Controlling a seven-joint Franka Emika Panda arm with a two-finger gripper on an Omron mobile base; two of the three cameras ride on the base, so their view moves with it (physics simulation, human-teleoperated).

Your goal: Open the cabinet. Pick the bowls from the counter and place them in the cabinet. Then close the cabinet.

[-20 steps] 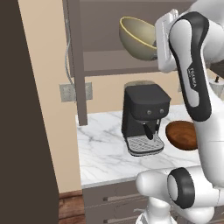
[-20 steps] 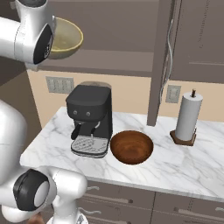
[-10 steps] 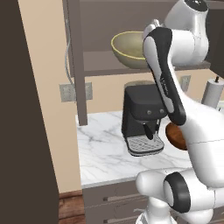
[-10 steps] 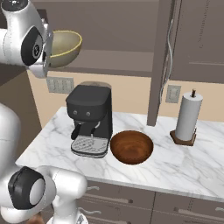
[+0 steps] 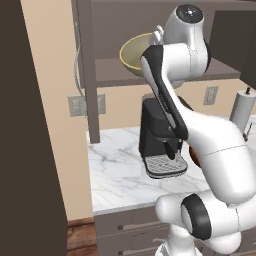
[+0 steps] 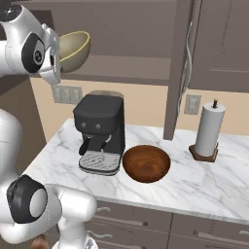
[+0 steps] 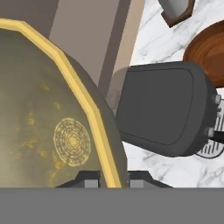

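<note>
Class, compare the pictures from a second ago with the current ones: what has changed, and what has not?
The gripper, still shut on the olive-yellow bowl, carried it leftwards along the open cabinet above the shelf. The brown bowl, coffee machine and paper towel roll stayed put on the counter.

A black coffee machine [image 6: 101,132] stands well apart from a paper towel roll [image 6: 210,127]
</note>
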